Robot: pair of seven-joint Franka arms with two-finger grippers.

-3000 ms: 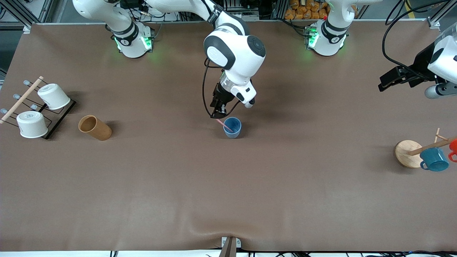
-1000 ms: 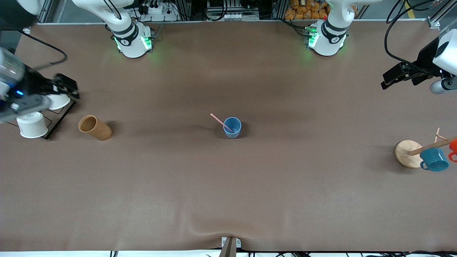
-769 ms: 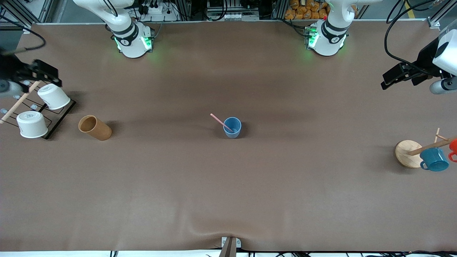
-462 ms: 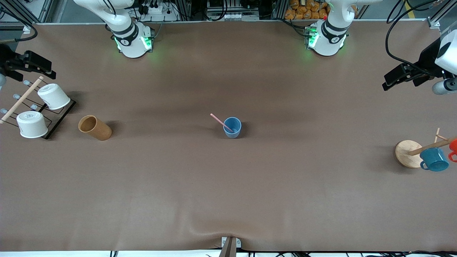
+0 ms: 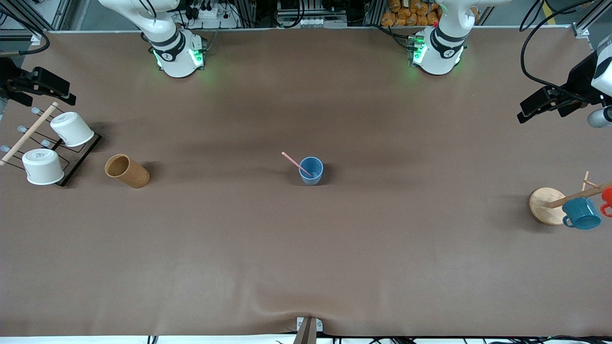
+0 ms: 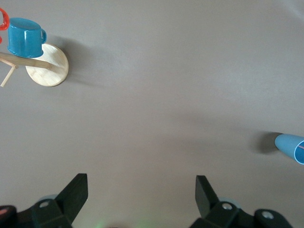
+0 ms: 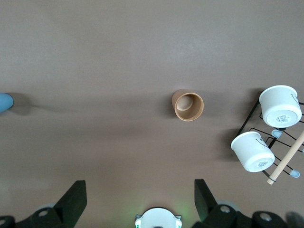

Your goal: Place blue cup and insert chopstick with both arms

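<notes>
Brown mat covers the whole table [image 5: 306,248]; two white arm bases along its upper edge in the front view. Mid-table: one blue cup [image 5: 311,170] upright, one pink chopstick [image 5: 296,164] standing in it, leaning toward the right arm's end. Toward that end: one brown cylindrical holder [image 5: 127,171], empty, and a black wire rack [image 5: 76,154] carrying two white cups [image 5: 71,129] and a light-wood dowel [image 5: 27,133]. At the left arm's end: round-based wooden mug tree [image 5: 548,205] with one teal mug [image 5: 581,213] and a red one hung on it. Right gripper [image 5: 45,88] aloft above the rack end; left gripper [image 5: 540,105] aloft at the other table end, over bare mat. Left wrist view: left gripper [image 6: 141,192] fingers spread wide, holding nothing, over bare mat; mug tree, teal mug, and the cup's side at the edge. Right wrist view: right gripper [image 7: 140,194] fingers likewise wide apart, empty; holder's hollow mouth visible, two white cups on the rack, blue cup at the edge.
</notes>
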